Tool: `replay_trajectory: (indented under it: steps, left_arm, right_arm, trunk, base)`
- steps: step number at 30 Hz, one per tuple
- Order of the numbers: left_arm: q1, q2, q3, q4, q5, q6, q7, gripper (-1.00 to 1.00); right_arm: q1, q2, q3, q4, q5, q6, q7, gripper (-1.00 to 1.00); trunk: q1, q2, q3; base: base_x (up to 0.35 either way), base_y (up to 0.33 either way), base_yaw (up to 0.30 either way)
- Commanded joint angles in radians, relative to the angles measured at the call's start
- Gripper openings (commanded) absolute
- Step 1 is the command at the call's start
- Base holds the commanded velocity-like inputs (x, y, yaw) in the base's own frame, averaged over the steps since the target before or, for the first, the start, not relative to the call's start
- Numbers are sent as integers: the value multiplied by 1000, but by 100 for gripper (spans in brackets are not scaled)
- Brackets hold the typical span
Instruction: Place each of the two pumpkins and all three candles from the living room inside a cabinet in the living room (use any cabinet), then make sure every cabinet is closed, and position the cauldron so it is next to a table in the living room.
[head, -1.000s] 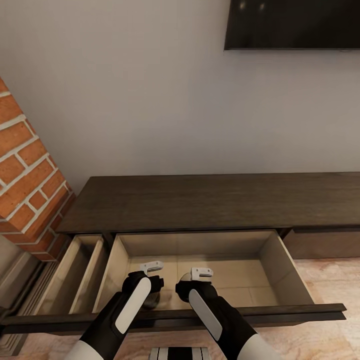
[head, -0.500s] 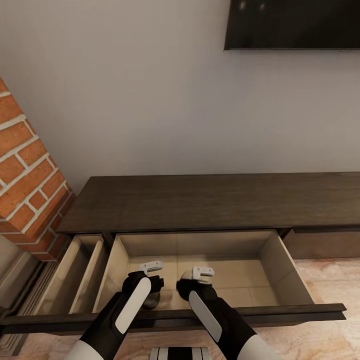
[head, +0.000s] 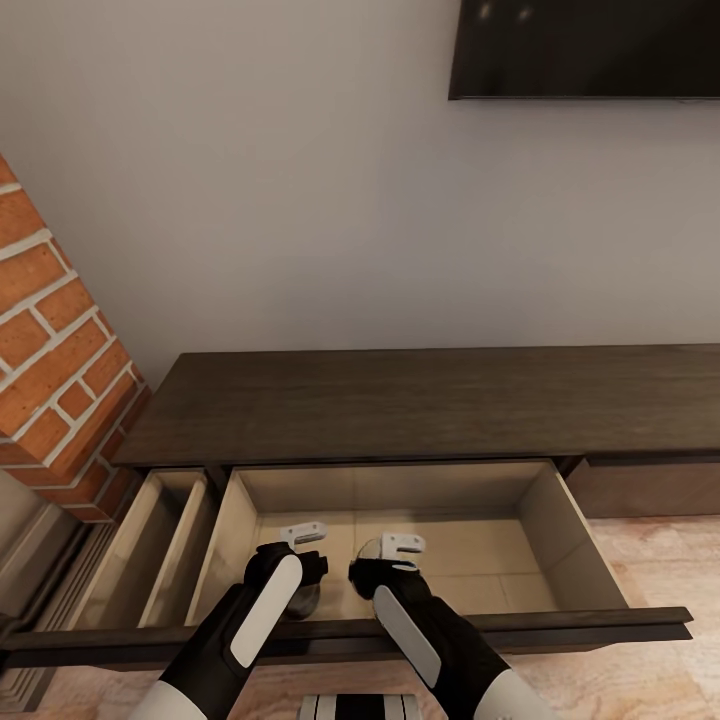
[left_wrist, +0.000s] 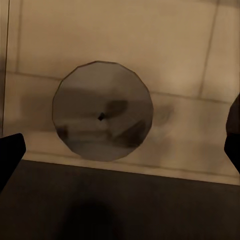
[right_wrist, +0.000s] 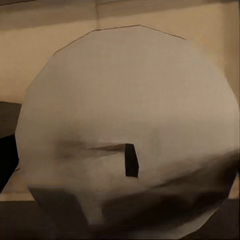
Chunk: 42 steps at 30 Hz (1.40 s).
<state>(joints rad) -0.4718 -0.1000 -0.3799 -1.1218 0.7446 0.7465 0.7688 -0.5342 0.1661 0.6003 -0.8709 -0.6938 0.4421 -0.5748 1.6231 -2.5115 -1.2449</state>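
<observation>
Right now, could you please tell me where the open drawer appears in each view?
Head view: open drawer, lower centre.
Left wrist view: its pale floor, behind a candle.
Right wrist view: pale floor, around a close candle.
Shared landmark: the drawer's dark front edge.

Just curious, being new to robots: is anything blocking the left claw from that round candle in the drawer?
Nothing visible does. The candle stands on the drawer floor, in plain sight between the open left gripper fingers.

Both forearms are black with long white panels, ending in black wrists topped by small, apparently bolted, white brackets.
</observation>
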Motion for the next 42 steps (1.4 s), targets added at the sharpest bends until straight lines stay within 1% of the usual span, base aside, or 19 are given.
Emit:
replay_trajectory:
  steps: [1,3,5,14,26,29,35,42]
  left_arm:
    - [-1,0,-2,-1,10,1,10,100]
    - [-1,0,-2,-1,10,1,10,100]
    - [-1,0,-2,-1,10,1,10,100]
    - [-1,0,-2,-1,10,1,10,100]
    - [-1,0,-1,-2,10,3,11,100]
    - [-1,3,8,-24,11,4,13,100]
    - [-1,6,13,-50,12,6,16,100]
    - [-1,7,15,-53,13,7,14,100]
  right_arm:
    - [-9,0,0,-1,-10,44,-9,100]
    - [-24,0,-3,-1,-13,103,-9,100]
    - [-31,0,-4,0,-14,125,-9,100]
    - [-35,0,-5,0,-16,136,-9,100]
    - [-35,0,-5,0,-15,135,-8,100]
    - [-35,-1,-5,0,-15,135,-8,100]
    - [-35,-2,-5,0,-15,135,-8,100]
    - [-36,-2,-5,-2,-15,135,-4,100]
  trunk:
    - [0,0,-1]
    - [0,0,-1]
    - [0,0,-1]
    - [0,0,-1]
    - [-6,2,46]
    - [-7,3,57]
    - [-10,5,80]
    - [-13,6,107]
  base:
    - [0,0,0]
    - [0,0,0]
    - [0,0,0]
    - [0,0,0]
    - [0,0,0]
    - [0,0,0]
    - [-4,0,0]
    - [-162,0,0]
